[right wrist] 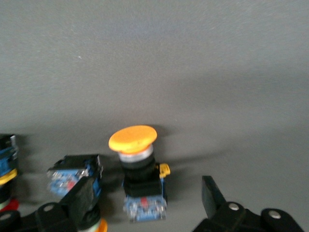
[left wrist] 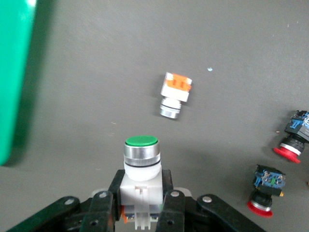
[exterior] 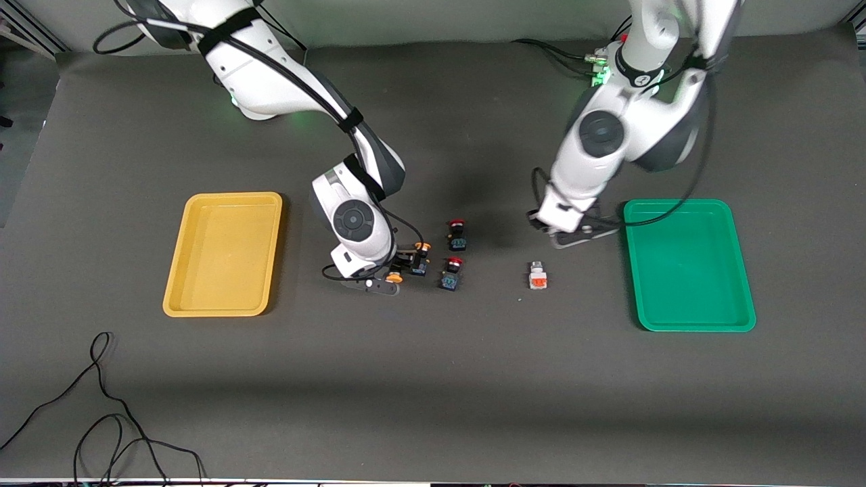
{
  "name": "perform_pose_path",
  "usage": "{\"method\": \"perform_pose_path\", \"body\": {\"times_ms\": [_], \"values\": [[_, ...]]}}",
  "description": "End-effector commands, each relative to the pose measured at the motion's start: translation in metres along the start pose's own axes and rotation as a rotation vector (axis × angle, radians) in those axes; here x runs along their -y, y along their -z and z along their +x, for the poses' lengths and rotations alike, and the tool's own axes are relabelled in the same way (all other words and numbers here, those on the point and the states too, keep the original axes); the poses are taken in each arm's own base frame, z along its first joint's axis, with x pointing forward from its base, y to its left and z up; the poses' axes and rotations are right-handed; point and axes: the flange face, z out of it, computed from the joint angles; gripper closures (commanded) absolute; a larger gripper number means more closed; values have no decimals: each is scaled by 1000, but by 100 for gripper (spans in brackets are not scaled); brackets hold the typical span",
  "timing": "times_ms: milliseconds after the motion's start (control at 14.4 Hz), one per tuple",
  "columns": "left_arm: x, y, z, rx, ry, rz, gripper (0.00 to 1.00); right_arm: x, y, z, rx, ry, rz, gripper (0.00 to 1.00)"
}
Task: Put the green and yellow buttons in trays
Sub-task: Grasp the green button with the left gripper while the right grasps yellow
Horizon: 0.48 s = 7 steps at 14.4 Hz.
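Left wrist view: left gripper (left wrist: 143,205) clamped on green-capped button (left wrist: 141,166), just beside green tray (exterior: 688,264). Best carried level over the rim, lowered before release. Right gripper (right wrist: 145,203) spread wide around yellow-capped button (right wrist: 137,169), near yellow tray (exterior: 223,253); worth centring before closing.

The tabletop (exterior: 433,379) looks matt grey, like cloth. Both trays, yellow (exterior: 177,297) and green (exterior: 744,297), are smooth glossy plastic. The green-capped button (left wrist: 141,162) has a shiny metal collar and white plastic body.

Green tray (left wrist: 14,77) cropped in left wrist view; left gripper (left wrist: 140,203) partly cropped.
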Motion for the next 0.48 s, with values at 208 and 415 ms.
{"method": "perform_pose_path", "body": {"times_ms": [208, 415], "values": [[134, 56, 56, 61, -92, 10, 100, 4, -12, 0, -31, 13, -31, 44], [207, 50, 93, 51, -125, 2, 100, 3, -11, 1, -36, 16, -33, 45]]}}
